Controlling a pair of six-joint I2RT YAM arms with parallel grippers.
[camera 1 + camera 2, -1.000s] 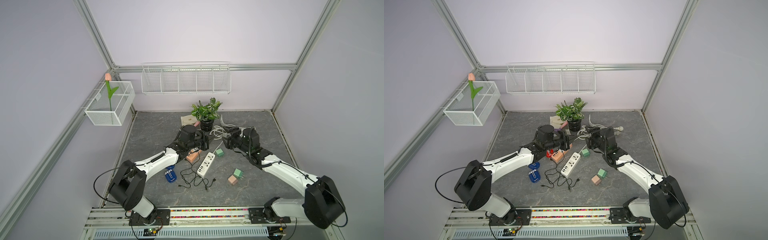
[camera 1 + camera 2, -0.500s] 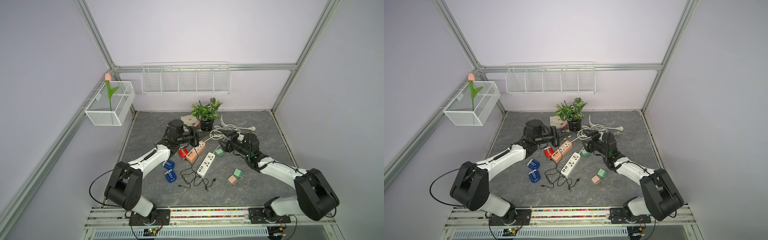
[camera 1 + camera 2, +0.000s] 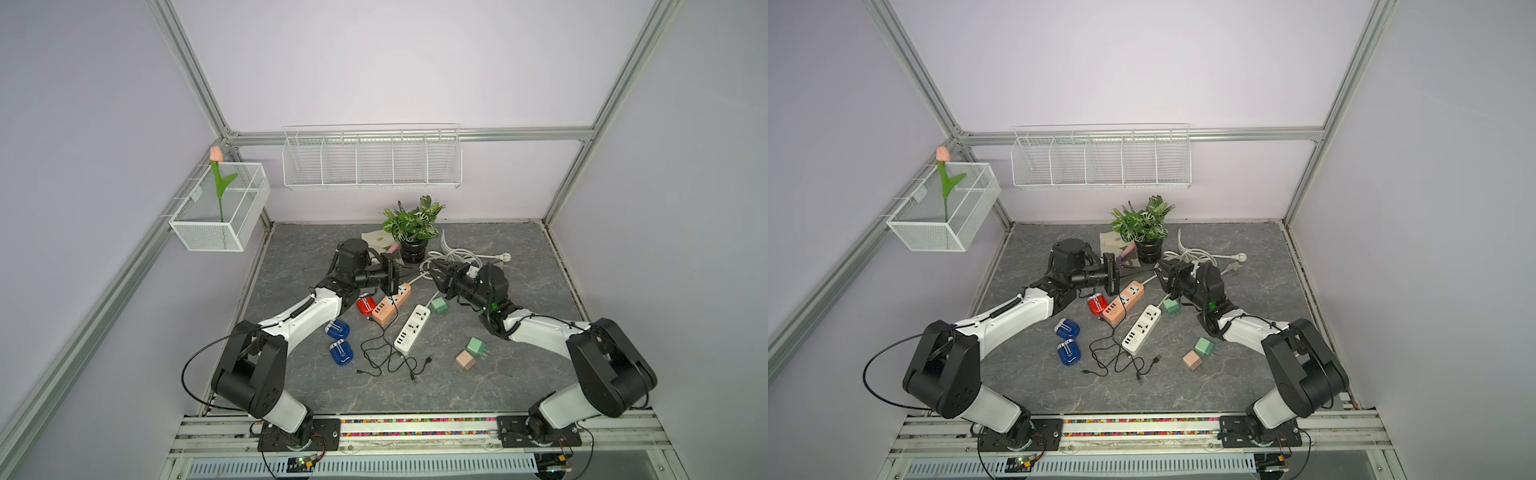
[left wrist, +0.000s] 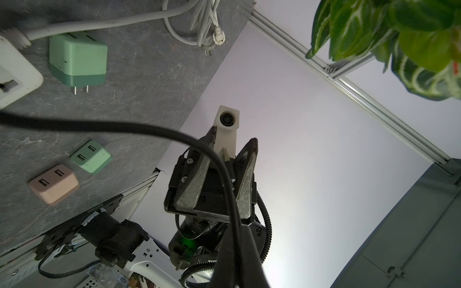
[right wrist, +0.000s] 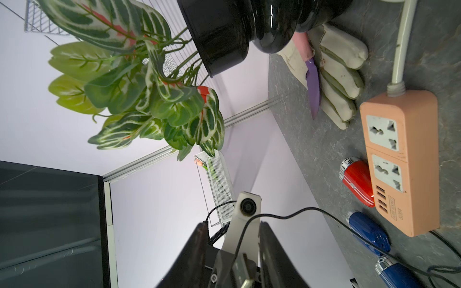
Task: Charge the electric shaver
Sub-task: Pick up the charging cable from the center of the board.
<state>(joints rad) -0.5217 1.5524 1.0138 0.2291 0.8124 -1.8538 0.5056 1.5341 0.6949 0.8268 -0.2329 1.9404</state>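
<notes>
Progress looks partial. The left gripper (image 3: 409, 277) is clamped tight on the black cable (image 4: 124, 126) at frame centre. The right gripper (image 4: 233, 136) has its fingers (image 4: 197, 174) apart around the USB plug (image 4: 225, 157), not pinching it. The red shaver (image 3: 366, 305) lies just left of the orange strip (image 3: 390, 305), with the blue shavers (image 3: 337, 328) lower left of it. Whether any shaver has the cable in I cannot tell, and the plug has yet to reach a port.

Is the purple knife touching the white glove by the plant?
Touching. The right wrist view shows the purple knife lying across the white fabric glove.
</notes>
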